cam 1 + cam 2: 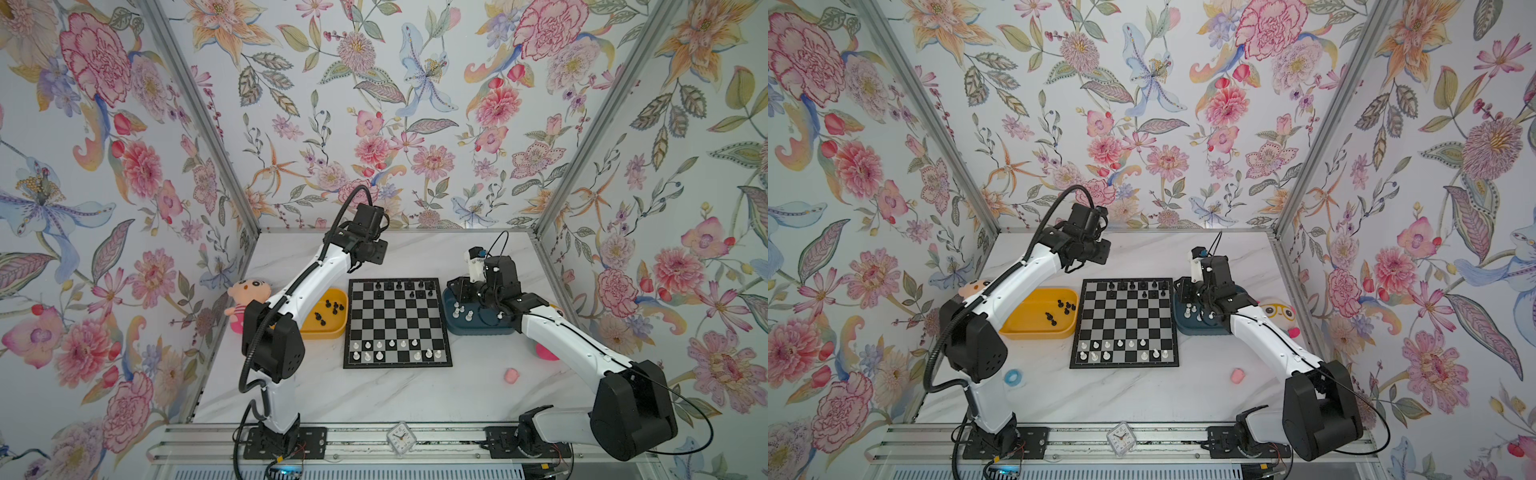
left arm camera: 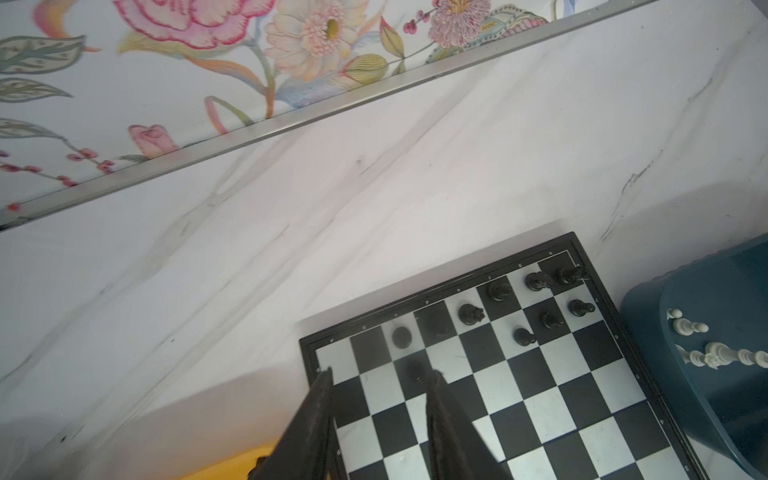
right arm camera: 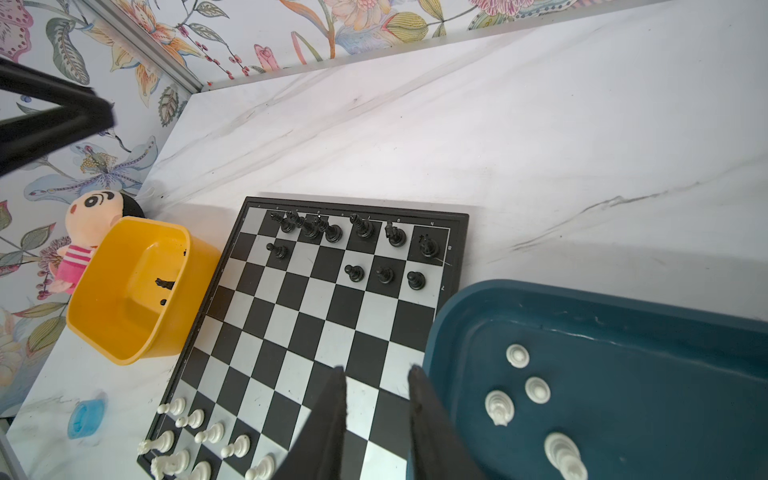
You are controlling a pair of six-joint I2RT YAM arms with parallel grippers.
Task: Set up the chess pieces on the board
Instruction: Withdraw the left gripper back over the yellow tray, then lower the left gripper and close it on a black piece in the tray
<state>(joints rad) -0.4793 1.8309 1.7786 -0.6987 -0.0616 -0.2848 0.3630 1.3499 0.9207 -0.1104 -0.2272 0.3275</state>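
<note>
Marble-patterned white tabletop [image 1: 415, 395] carries the flat black-and-silver checkered board [image 1: 397, 320] at its centre in both top views. Black chess pieces [image 1: 399, 286] stand on its far rows, white chess pieces [image 1: 379, 345] on its near rows. More black ones lie in the yellow plastic tray [image 1: 324, 332] just left of the board, and more white ones in the dark blue tray [image 1: 478, 330] just right.

Left wrist view: the left gripper [image 2: 382, 374] hangs above the board's far left corner, jaws apart, nothing between them.

Right wrist view: the right gripper [image 3: 378, 370] hangs over the board's edge beside the blue tray, jaws apart and empty.

Checkered board [image 1: 397, 320] flat; blk pieces [image 1: 399, 285] upright on far rows, wht pieces [image 1: 379, 344] near rows.
</note>
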